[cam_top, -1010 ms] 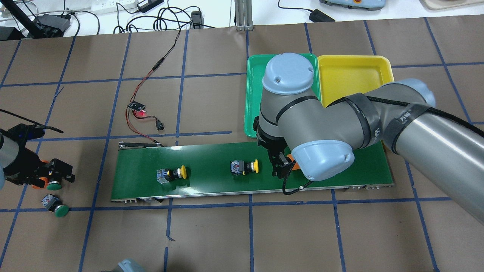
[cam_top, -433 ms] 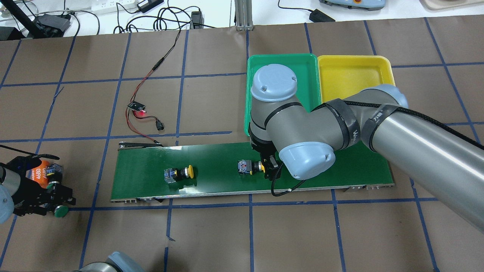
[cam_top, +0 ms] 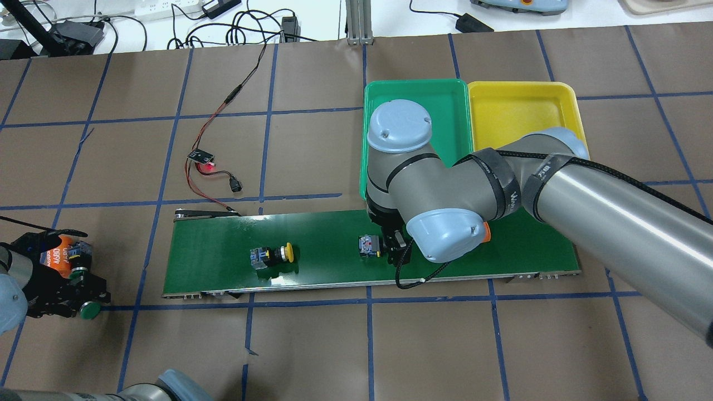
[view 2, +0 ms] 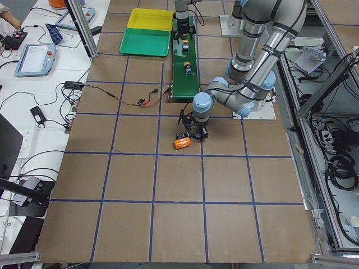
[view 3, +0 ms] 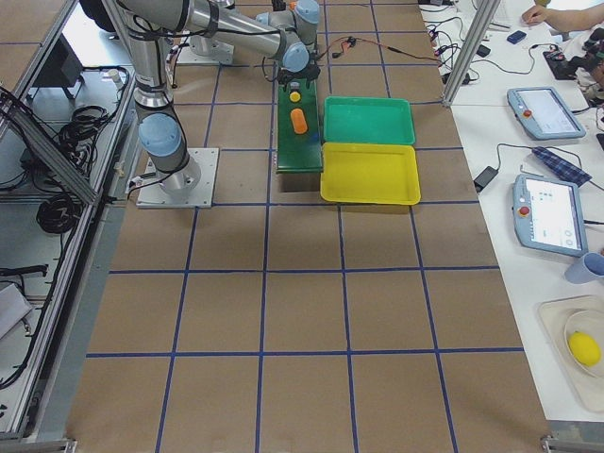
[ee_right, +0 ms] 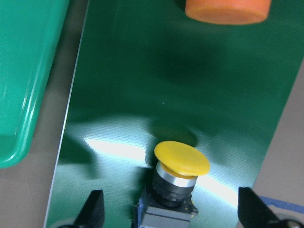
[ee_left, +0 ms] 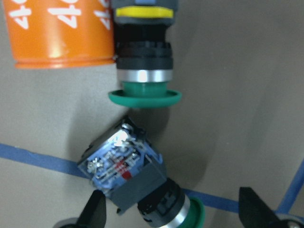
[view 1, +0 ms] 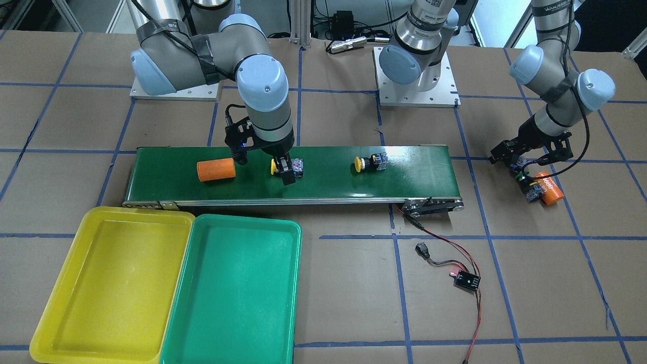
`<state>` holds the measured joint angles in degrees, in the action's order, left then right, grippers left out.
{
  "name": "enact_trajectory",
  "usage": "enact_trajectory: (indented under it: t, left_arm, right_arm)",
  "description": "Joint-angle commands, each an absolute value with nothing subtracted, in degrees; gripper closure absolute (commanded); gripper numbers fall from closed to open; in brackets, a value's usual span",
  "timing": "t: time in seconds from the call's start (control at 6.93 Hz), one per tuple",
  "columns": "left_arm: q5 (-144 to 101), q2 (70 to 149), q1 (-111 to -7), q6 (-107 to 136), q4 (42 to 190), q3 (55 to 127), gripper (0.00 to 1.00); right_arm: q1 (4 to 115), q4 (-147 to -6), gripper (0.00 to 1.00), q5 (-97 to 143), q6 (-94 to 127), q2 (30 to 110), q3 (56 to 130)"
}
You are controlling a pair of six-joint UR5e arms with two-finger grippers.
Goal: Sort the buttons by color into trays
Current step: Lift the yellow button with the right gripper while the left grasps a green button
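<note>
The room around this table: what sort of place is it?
Probably a robotics lab: robot arms bolted to a tape-gridded table, a small conveyor belt, and control pendants on side benches.

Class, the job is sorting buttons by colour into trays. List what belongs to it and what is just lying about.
Belongs: yellow buttons, green buttons, yellow tray, green tray.
Lying about: orange cylinders, wired circuit board.

Seen from overhead, the brown-papered desk (cam_top: 312,345) is gridded with blue tape. A conveyor belt (cam_top: 323,239) is laid at centre, the green tray (cam_top: 445,97) and yellow tray (cam_top: 518,111) at 1 o'clock, a wired board (cam_top: 201,157) at 11, an orange cylinder (cam_top: 58,256) and two green-capped buttons (ee_left: 144,76) at 9.
</note>
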<state>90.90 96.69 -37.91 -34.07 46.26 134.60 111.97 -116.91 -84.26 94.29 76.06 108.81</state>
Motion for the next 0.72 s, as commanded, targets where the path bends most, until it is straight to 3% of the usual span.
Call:
enact_trajectory:
  t: [0.0,0.14,0.29,0.58]
  left_arm:
    - [91.1,96.2,-37.9,-34.7,45.7,134.5,0.42]
    - [91.0,96.0,-38.1,-36.0,45.7,134.6,0.94]
    - [91.2,95.6,-38.2,-36.7,45.7,134.5,0.96]
    - [94.1,95.5,-39.3,-36.7,45.5,133.9,1.0]
  right_arm:
    - [112.0,-116.9,0.16,-84.5,94.1,75.5,108.8]
    - [112.0,-116.9,0.64,-84.2,93.8,75.5,108.8]
    - [112.0,-117.0,1.0,-84.2,93.5,75.5,108.7]
    - [111.0,-117.6,1.0,-85.1,91.9,76.4,108.2]
